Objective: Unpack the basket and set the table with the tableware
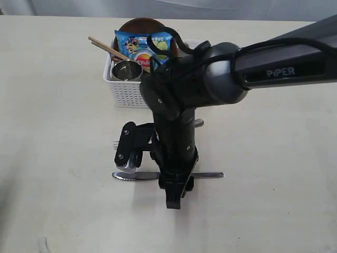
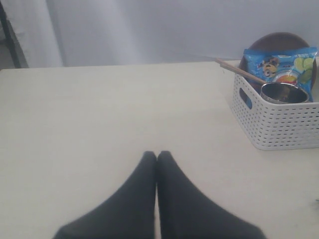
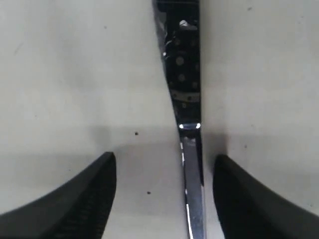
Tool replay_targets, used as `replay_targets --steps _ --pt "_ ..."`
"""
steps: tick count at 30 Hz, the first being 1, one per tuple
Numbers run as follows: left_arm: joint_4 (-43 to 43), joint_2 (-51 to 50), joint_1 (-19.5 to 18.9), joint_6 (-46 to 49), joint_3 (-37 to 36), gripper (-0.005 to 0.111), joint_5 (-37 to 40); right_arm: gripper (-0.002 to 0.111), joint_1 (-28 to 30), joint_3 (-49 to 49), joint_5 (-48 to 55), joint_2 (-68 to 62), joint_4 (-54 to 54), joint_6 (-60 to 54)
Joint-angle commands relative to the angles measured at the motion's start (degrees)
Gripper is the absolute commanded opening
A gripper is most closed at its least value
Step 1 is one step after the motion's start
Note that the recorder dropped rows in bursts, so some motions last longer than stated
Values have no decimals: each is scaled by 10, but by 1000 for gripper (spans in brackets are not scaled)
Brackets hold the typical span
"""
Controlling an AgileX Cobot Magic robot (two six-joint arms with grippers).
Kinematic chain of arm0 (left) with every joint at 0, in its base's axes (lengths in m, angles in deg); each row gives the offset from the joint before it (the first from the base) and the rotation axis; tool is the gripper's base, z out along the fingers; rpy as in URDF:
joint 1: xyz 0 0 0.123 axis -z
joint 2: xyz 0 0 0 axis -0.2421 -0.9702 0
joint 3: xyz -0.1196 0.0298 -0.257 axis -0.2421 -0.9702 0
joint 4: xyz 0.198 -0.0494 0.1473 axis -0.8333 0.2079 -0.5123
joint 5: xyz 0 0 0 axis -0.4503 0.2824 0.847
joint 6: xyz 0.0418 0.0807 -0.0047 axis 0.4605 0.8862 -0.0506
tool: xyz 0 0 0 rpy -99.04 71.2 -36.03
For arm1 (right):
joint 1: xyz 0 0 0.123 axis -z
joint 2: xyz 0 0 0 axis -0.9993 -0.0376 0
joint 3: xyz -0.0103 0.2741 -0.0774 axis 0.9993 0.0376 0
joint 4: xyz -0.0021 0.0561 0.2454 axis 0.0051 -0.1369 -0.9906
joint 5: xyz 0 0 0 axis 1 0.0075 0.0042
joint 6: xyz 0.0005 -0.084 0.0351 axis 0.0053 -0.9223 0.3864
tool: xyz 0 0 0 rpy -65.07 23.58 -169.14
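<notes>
Spread right end effector (image 3: 164,160) is hovering over the slim steel knife (image 3: 188,99); white lattice plastic basket (image 1: 126,92) is awaiting unpacking.

The right arm (image 1: 179,137) is glossy black, built of rounded tubular links, with a smooth grey joint housing (image 1: 224,79) bulging from it. At three o'clock of that housing, a dark link carries the marking PiPER (image 1: 280,72) in pale letters. A thin black cable (image 1: 167,35) loops out at eleven o'clock of the housing. At nine o'clock of the wrist sits a black bracket (image 1: 128,143) dotted with small silvery screws. The right gripper (image 3: 164,159) has two black fingers (image 3: 79,204) with a fine woven texture and rounded tips. The left gripper (image 2: 157,155) shows two matte black fingers (image 2: 134,204), smooth, tapering to blunt points.
</notes>
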Motion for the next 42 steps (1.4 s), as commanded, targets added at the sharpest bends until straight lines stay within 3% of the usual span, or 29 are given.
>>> replay_targets --steps 1,6,11,19,23,26,33,42 --pt "-3 2 4 1 -1 0 -3 55 3 22 -52 -6 10 -7" --pt "-3 2 4 1 -1 0 -3 35 3 23 -63 -6 10 -7" --pt "-3 2 4 1 -1 0 -3 -1 3 23 -54 -6 10 -7" --pt "-3 2 4 1 -1 0 -3 -1 -24 23 -37 13 -78 13" --pt "-3 2 4 1 -1 0 -3 -1 -34 0 -49 20 -98 147" --pt "-3 2 4 1 -1 0 -3 -1 -34 -17 -93 17 -157 225" --pt "-3 2 4 -1 -1 0 -3 -1 -34 -19 -230 9 -369 263" --pt "-3 2 4 -1 -1 0 -3 -1 -31 -19 -312 -46 -466 396"
